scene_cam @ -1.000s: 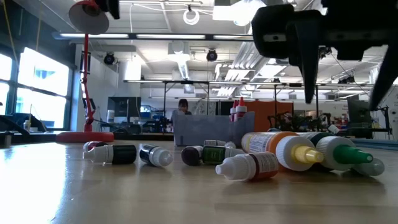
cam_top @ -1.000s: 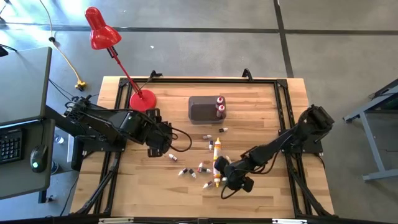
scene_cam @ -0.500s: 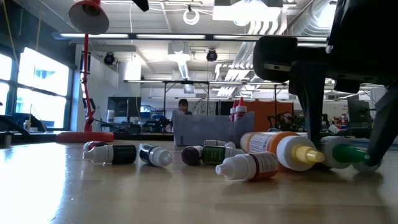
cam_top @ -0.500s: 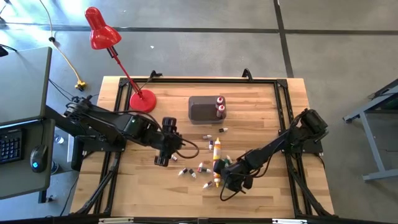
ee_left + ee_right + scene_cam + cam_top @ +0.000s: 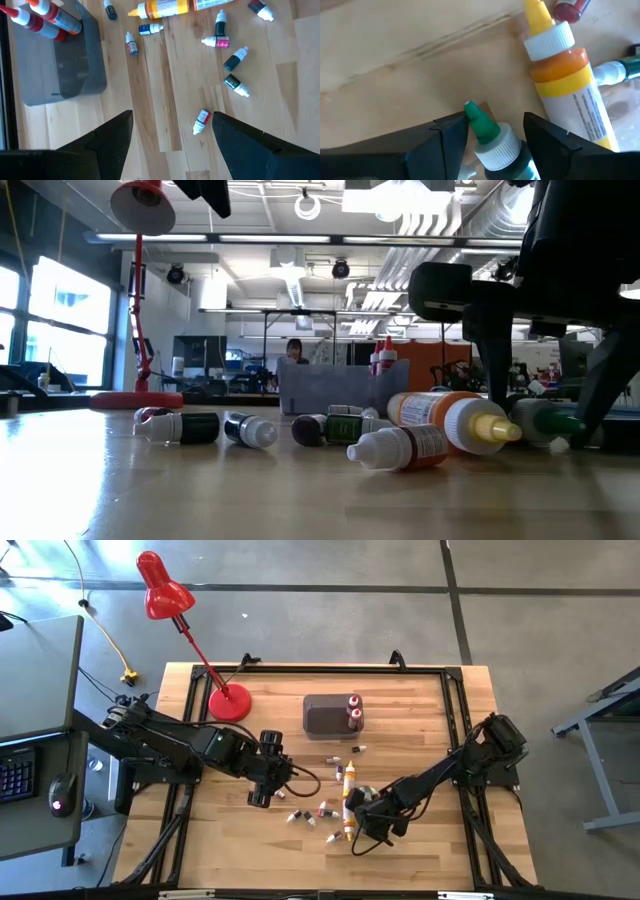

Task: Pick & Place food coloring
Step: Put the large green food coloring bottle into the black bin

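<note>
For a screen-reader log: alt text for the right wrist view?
The right gripper has its open fingers on either side of a green-capped food coloring bottle lying on the wooden table. Beside it lies a larger orange bottle with a yellow tip.

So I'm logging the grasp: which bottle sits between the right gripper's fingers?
The green-capped bottle, lying between the open fingers of the right gripper. The bigger yellow-tipped orange bottle lies beside it, outside the fingers.

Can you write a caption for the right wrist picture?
Right gripper open around a green-capped squeeze bottle, beside a bigger yellow-tipped orange bottle.
</note>
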